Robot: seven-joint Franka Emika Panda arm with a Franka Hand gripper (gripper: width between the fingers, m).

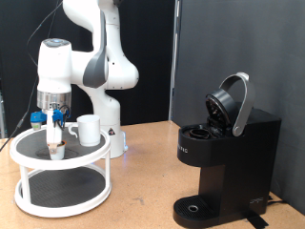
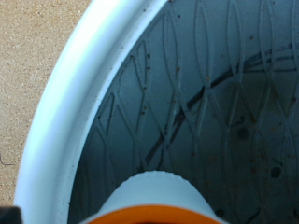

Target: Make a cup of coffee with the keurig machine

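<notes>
A black curtain and a dark grey wall back the scene, and below them runs a brown cork-like desk that carries everything. The arm's hand hangs over the upper tier of a white two-tier round stand with a mesh floor, its fingers reaching down around a tiny round brown-topped pod that stands on that tier; they straddle the pod, but whether they pinch it or stand slack I cannot tell. Just beside the hand, towards the exterior view's right and on the same tier, sits the small plain white ceramic mug with a side handle, apart from the fingers. Well away from the hand, across the desk on the exterior view's right, stands the boxy matte black coffee maker, its rounded hinged lid tipped up and open above the pod chamber. Silver lettering runs down its front band, too small to read. The wrist view gives what the exterior view cannot: the stand's thick white rim curving over the speckled desk, the dark diamond mesh with a black curved line across its surface, and close to the lens a white ribbed edge over an orange band. That view shows neither mug nor coffee maker, and no writing.
</notes>
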